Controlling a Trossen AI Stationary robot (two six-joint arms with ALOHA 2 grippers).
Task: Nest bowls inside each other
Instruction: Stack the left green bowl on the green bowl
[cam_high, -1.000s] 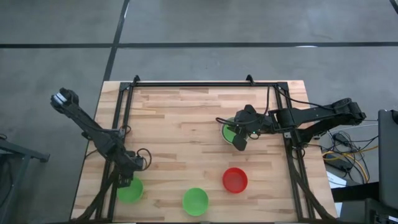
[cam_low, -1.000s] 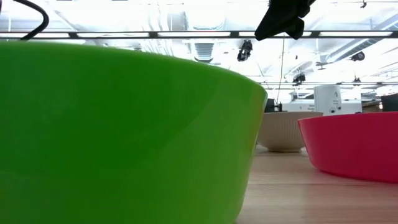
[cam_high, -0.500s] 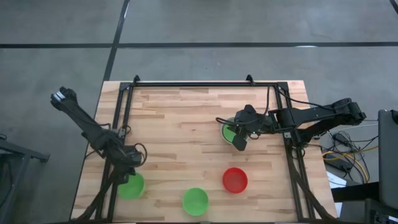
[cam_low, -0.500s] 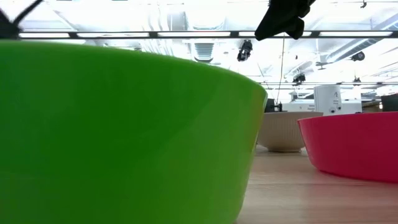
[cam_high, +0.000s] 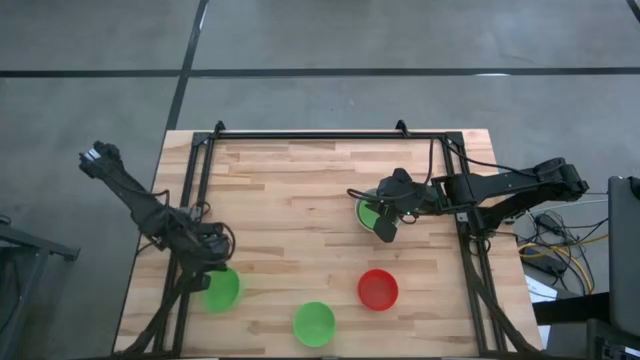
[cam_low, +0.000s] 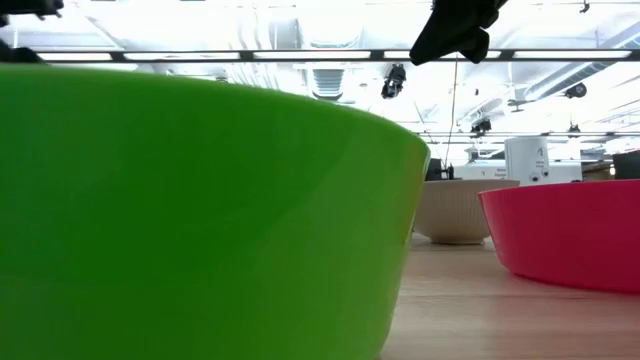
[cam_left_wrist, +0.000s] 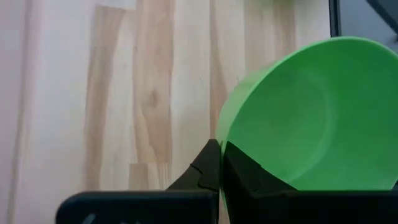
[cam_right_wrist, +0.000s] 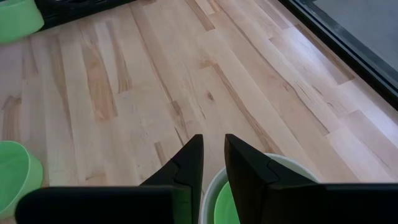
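Green plastic rim pinched between the clenched fingers of the left gripper (cam_left_wrist: 219, 163); this green bowl (cam_high: 222, 289) sits at the table's (cam_high: 300, 190) near-left edge, tilted, mouth angled up and sideways. Round, so no long axis to speak of.

Right gripper (cam_right_wrist: 211, 163) hovers over the grey-white bowl (cam_right_wrist: 292, 168) with a green one nested inside (cam_high: 370, 213), mid-right.

Judgement: carry level, centre over the target bowl, then let go.

Red bowl (cam_high: 378, 288) and third green bowl (cam_high: 314, 323) stand upright, near edge.
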